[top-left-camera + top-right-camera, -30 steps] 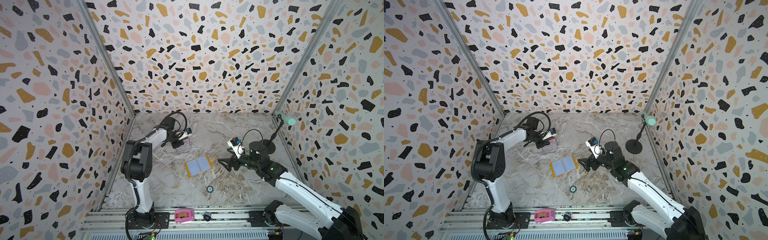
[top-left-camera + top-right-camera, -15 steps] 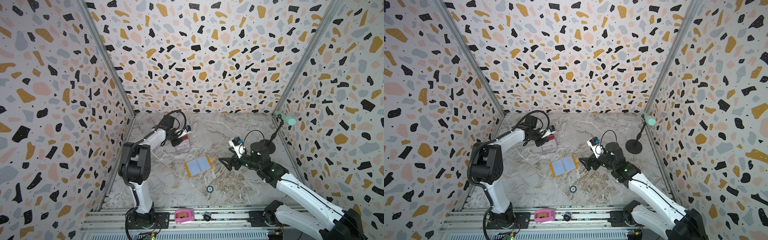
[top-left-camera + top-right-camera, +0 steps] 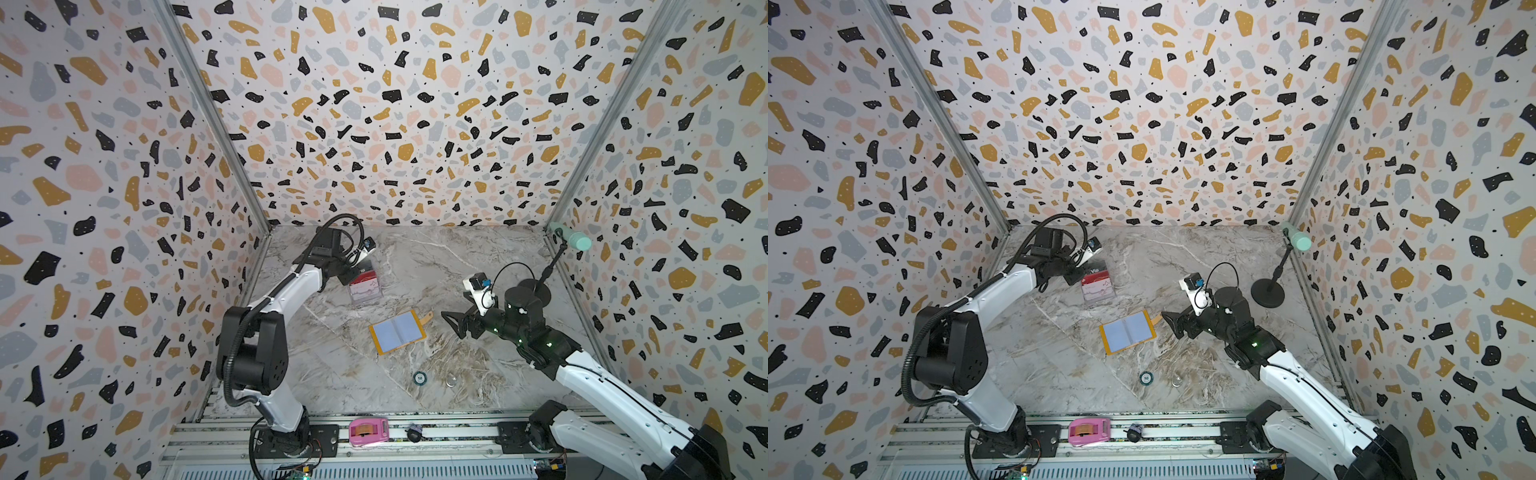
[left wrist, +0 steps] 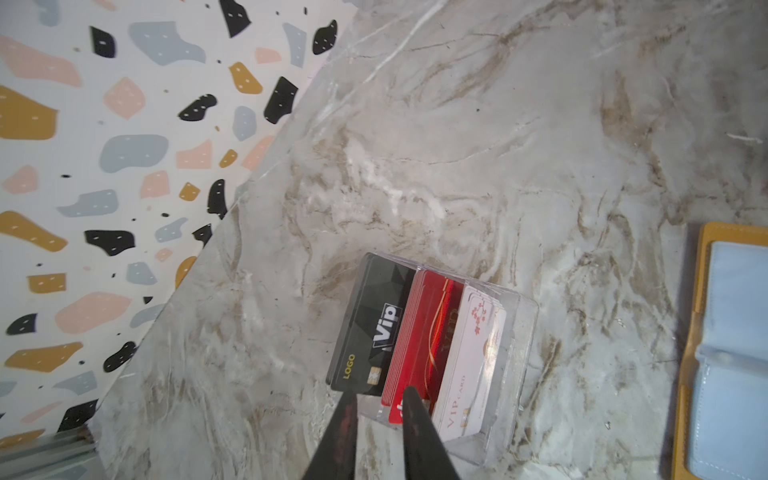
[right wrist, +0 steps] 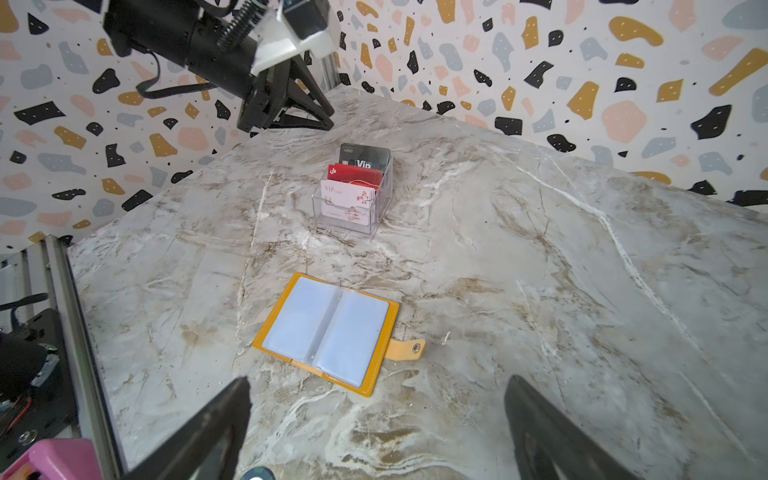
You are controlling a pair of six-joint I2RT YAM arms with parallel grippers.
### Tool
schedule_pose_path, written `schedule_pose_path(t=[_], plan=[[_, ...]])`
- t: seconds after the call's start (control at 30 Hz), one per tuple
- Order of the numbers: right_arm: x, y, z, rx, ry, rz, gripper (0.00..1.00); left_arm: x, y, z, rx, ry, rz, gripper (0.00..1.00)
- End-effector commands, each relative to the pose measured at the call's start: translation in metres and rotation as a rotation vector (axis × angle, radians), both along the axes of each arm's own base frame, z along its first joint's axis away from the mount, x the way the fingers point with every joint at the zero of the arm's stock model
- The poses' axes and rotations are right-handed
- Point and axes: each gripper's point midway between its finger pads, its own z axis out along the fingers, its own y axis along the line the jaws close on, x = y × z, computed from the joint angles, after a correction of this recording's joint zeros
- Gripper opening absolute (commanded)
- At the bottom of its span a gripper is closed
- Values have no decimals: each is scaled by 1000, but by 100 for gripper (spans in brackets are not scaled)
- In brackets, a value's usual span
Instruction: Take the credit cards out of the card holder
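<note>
The mustard-yellow card holder [image 3: 398,332] [image 3: 1128,332] [image 5: 328,334] lies open and flat mid-table, its snap tab out to one side; the pale blue sleeves show no card. The credit cards, black "Vip" [image 4: 376,328], red [image 4: 419,332] and white [image 4: 471,361], stand in a clear acrylic stand [image 3: 365,286] [image 5: 353,195] behind it. My left gripper [image 4: 380,397] [image 3: 352,275] hovers at the stand's left edge, its jaws a narrow gap apart and holding nothing. My right gripper [image 5: 378,384] [image 3: 453,325] is wide open and empty just right of the card holder.
A microphone stand [image 3: 534,291] with a green head [image 3: 571,239] is by the right wall. A small round token [image 3: 419,377] and a clear ring [image 3: 452,380] lie near the front. A pink tape dispenser [image 3: 369,431] sits on the front rail.
My left gripper has risen beside the acrylic stand, and its jaws have parted slightly. The right arm has barely moved.
</note>
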Motion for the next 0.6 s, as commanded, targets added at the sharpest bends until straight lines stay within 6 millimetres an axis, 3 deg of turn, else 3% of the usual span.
schedule_pose_path(t=[0.0,0.17,0.27,0.43,0.57], plan=[[8,-10,11,15,-48,-71,99,5,12,29,-122,-88,125,23],[18,-18,12,15,-59,-116,99,-11,23,62,-282,-203,234,27],[27,-23,12,11,-70,-154,99,-27,32,70,-346,-255,290,30],[47,-41,9,-3,-108,-282,99,-58,51,57,-431,-309,406,36],[66,-59,5,2,-142,-391,99,-83,61,42,-503,-345,467,54]])
